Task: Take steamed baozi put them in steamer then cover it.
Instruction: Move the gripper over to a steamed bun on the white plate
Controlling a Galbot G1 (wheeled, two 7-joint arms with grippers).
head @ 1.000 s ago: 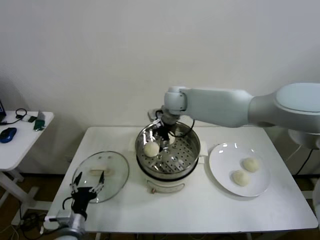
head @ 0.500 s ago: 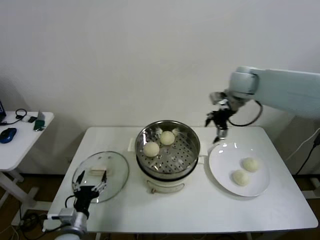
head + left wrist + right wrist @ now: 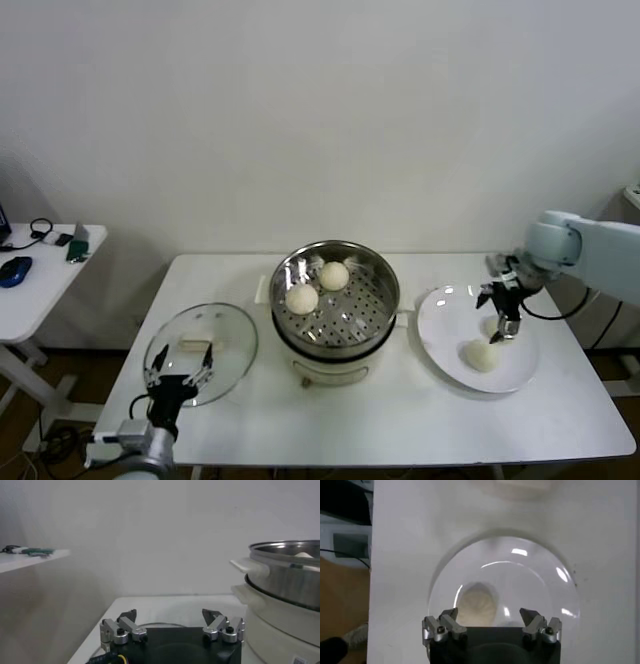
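Two baozi (image 3: 302, 297) (image 3: 334, 275) lie in the shiny steamer (image 3: 345, 318) at the table's middle. On the white plate (image 3: 445, 322) to its right lie two more baozi (image 3: 482, 355). My right gripper (image 3: 503, 320) hangs open just over the plate's far side, empty; in the right wrist view a baozi (image 3: 476, 605) sits on the plate (image 3: 520, 575) below the right gripper (image 3: 490, 615), nearer one finger. The glass cover (image 3: 203, 340) lies flat on the table left of the steamer. My left gripper (image 3: 178, 378) waits open at the cover's near edge, facing the back wall.
A small white side table (image 3: 45, 270) with a blue mouse (image 3: 15, 269) and cables stands off to the left. The steamer sits on a white cooker base (image 3: 330, 372). Bare tabletop (image 3: 400, 420) runs along the front edge. A wall stands close behind.
My right arm has swung from inside the steamer out to the right and down over the plate, leaving a second baozi in the steamer. The left gripper stays put.
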